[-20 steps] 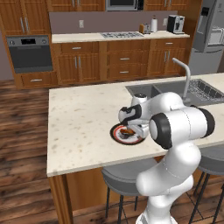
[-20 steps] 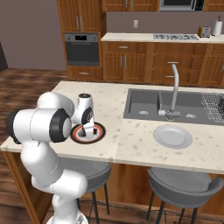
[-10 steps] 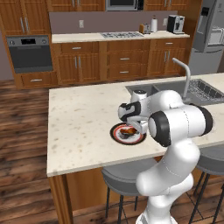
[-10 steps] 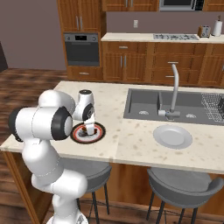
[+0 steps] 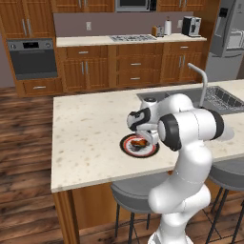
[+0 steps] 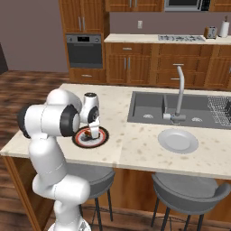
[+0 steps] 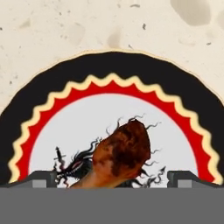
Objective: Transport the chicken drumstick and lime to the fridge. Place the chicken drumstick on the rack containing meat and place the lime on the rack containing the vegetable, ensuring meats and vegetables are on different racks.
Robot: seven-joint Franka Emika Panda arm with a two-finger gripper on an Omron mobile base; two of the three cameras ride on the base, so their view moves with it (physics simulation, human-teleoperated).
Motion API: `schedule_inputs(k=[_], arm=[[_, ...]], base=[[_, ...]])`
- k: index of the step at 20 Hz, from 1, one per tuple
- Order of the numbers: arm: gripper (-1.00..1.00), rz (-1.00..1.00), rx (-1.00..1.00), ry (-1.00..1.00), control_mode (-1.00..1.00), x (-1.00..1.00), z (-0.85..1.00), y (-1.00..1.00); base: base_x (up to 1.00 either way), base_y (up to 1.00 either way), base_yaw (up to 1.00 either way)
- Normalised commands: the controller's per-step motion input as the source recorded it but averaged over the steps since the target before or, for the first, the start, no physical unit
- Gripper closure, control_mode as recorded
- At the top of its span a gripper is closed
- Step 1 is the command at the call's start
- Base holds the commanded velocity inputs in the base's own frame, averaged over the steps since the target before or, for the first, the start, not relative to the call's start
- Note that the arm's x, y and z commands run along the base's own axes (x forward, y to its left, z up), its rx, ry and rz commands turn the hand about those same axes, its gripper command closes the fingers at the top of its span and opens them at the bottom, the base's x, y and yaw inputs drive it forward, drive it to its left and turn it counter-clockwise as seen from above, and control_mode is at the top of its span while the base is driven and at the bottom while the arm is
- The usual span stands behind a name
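Note:
The chicken drumstick [image 7: 122,155], glossy brown-orange, lies on a round plate [image 7: 109,70] with a black rim, a red zigzag ring and a white middle. That plate [image 5: 125,146] sits near the front edge of the island counter [image 5: 86,128]. My gripper [image 7: 113,180] hangs straight over the plate, open, with one dark fingertip [image 7: 43,179] on each side of the drumstick's thin end and not touching it. In the base views the gripper [image 6: 94,131] points down at the plate [image 6: 79,139], where the drumstick [image 5: 139,143] shows as a small brown lump. The fridge [image 5: 231,28] stands at the far right. The lime is out of view.
A sink [image 6: 149,108] with a tall faucet [image 6: 180,90] is set into the counter to the right of the plate. A plain grey plate [image 6: 178,140] lies in front of it. Stools [image 6: 189,194] stand under the counter's front edge. A wall oven [image 5: 31,57] is at the back left.
The hand has risen a little above the plate. The jaws have stayed open and the drumstick has not moved.

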Motion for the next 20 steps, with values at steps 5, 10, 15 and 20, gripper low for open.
schedule_inputs(k=[5, 10, 15, 20], arm=[[-1.00, 0.00, 0.02, 0.04, -1.00, 0.01, -0.31, 0.00], [-1.00, 0.00, 0.08, 0.04, -1.00, -0.37, -0.28, 0.00], [-1.00, -0.01, 0.10, 0.00, -1.00, -0.28, -0.50, 0.00], [-1.00, -0.02, 0.04, 0.00, -1.00, -0.01, -0.55, 0.00]], base=[[0.00, 0.00, 0.00], [0.00, 0.00, 0.00], [0.00, 0.00, 0.00], [0.00, 0.00, 0.00]])
